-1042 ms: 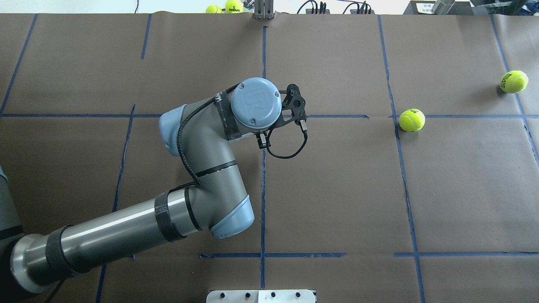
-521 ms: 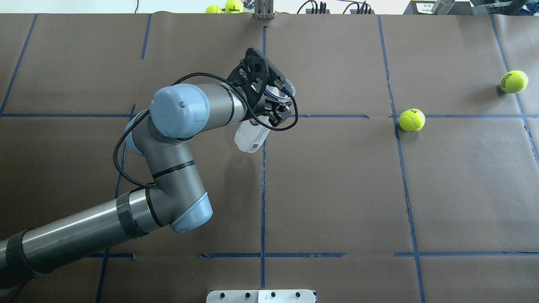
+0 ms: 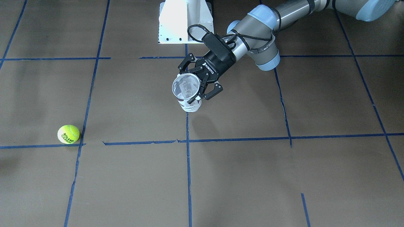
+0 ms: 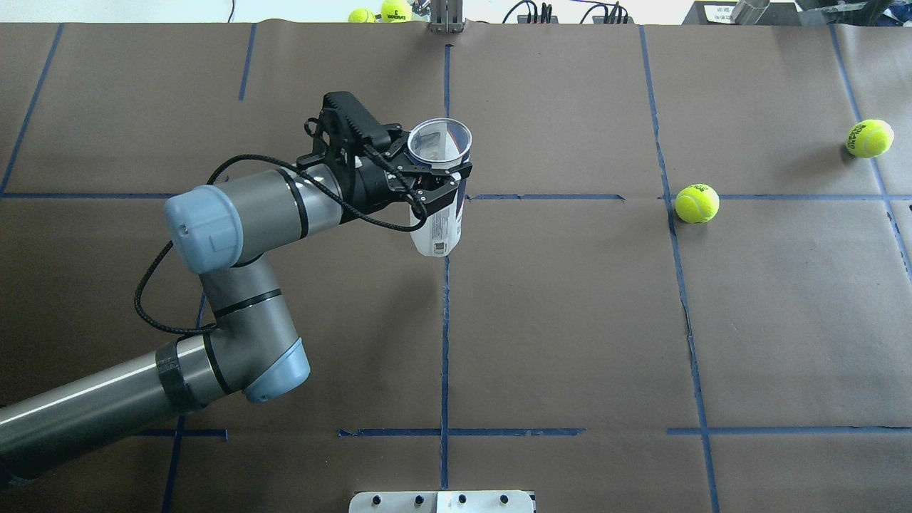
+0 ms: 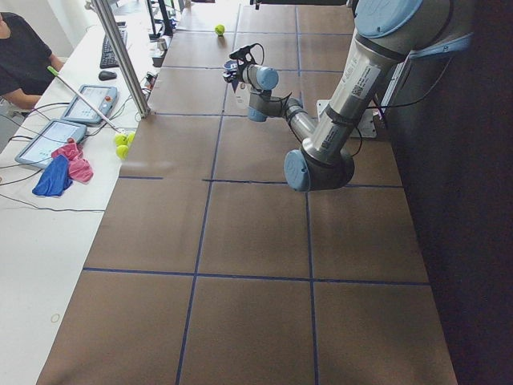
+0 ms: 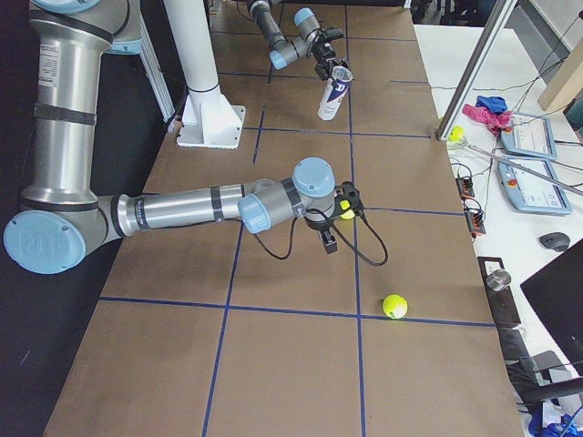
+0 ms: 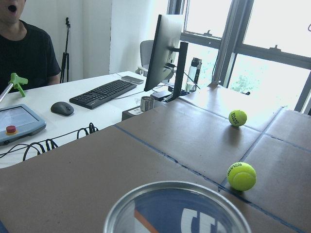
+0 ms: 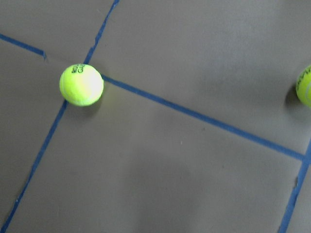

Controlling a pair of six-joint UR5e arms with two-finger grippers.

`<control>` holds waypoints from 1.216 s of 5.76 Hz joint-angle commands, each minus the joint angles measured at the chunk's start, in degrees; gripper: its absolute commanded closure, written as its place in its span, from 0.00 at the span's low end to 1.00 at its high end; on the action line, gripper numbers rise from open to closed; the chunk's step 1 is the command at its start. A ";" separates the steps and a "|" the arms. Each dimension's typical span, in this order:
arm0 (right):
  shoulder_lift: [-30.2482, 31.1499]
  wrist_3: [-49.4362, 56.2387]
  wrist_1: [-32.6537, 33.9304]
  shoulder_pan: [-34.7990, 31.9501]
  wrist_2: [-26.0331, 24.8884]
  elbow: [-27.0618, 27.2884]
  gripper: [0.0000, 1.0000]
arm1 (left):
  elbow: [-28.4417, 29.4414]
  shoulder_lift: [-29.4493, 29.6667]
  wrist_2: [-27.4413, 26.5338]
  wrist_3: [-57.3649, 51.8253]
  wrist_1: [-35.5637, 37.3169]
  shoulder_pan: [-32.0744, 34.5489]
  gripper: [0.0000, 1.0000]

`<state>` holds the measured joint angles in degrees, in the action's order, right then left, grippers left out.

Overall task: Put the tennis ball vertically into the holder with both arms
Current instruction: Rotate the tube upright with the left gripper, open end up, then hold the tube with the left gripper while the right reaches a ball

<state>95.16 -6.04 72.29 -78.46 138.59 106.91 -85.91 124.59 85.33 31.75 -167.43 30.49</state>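
**Holder grasped by the left claw; tennis ball lying on the bench**

The left arm (image 4: 235, 214) is shown reaching in from the left over the brown bench (image 4: 570, 320). The left claw (image 4: 440, 187) is clenched on the holder (image 4: 438, 228) just below its silver rim. The holder is held clear of the bench above the central blue tape line (image 4: 444, 320), open mouth uppermost and slightly tilted. Further right, the tennis ball (image 4: 697, 203) is seen lying on the bench at a tape crossing, well apart from the holder. A second ball (image 4: 869, 137) is seen near the right edge. The right claw (image 6: 330, 228) is shown only in the right side view, just beside a ball; it is open.
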 commanded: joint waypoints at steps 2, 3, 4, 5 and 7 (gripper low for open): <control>-9.36 -8.46 -0.39 7.94 -11.98 -0.12 0.00 | 4.07 -2.07 -16.65 -6.59 -14.12 -9.20 0.32; -9.90 -8.72 -0.39 8.67 -12.73 -0.03 0.00 | 4.25 -2.07 -17.04 -8.01 -14.15 -10.10 0.32; -10.87 -12.21 -0.39 12.76 -13.26 -0.55 0.00 | 5.04 -1.55 -17.65 -10.11 -14.15 -10.97 0.32; -13.40 -13.98 -0.39 14.46 -15.00 -2.65 0.00 | 5.39 -0.76 -19.14 -10.91 -14.15 -11.85 0.32; -13.86 -14.70 -0.39 16.92 -15.54 -3.81 0.00 | 6.27 0.48 -19.68 -11.80 -14.15 -13.18 0.31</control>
<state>81.61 -20.35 71.89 -63.05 123.46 103.64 -79.99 124.54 65.89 20.40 -181.54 17.84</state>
